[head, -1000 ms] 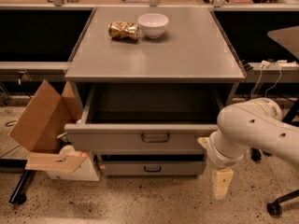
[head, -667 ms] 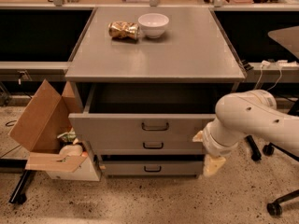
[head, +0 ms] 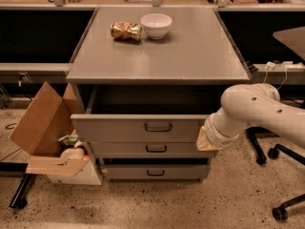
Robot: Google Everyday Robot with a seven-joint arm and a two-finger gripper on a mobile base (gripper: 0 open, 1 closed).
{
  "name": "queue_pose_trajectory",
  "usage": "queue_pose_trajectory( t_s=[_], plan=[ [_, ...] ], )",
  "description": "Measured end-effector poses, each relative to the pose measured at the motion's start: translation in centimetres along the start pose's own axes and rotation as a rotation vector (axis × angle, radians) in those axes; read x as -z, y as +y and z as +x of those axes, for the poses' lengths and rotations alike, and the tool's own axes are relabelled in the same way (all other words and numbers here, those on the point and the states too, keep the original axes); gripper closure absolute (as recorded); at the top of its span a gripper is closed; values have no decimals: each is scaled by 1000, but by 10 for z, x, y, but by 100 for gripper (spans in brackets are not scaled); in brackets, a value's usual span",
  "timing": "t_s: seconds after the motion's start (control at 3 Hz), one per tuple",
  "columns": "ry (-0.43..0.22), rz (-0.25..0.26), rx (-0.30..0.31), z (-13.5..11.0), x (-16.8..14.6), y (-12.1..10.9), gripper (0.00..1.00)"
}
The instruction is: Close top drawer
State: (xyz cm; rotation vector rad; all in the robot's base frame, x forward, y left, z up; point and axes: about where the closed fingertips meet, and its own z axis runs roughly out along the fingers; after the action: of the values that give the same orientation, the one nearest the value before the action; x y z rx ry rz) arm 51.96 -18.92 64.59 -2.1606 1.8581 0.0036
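Observation:
The top drawer [head: 119, 128] is a wide grey metal drawer with a small dark loop handle [head: 158, 127]. It stands pulled out from the grey cabinet [head: 190, 56], and its dark inside shows behind the front. My gripper [head: 206, 141], on the white arm [head: 250, 109], is at the right end of the drawer front, low against it. Its tip is partly hidden by the wrist.
Two shallower drawers, the middle [head: 124, 149] and the bottom [head: 128, 172], sit below. A white bowl [head: 156, 25] and a crumpled can [head: 126, 31] lie on the cabinet top. An open cardboard box [head: 40, 120] stands at the left. Chair legs [head: 286, 175] are at the right.
My arm has moved left, from in front of the drawer's right corner to against its front. The top drawer front has slid back a little toward the cabinet.

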Motion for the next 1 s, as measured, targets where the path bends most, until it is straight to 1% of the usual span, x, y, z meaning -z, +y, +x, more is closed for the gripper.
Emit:
queue_pose_trajectory(
  t_s=[0.33, 0.67, 1.0],
  plan=[
    [-21, 29, -21, 13, -7, -34, 100],
    [-21, 52, -38, 20, -11, -63, 0],
    [-23, 58, -33, 25, -6, -57, 0]
  ],
)
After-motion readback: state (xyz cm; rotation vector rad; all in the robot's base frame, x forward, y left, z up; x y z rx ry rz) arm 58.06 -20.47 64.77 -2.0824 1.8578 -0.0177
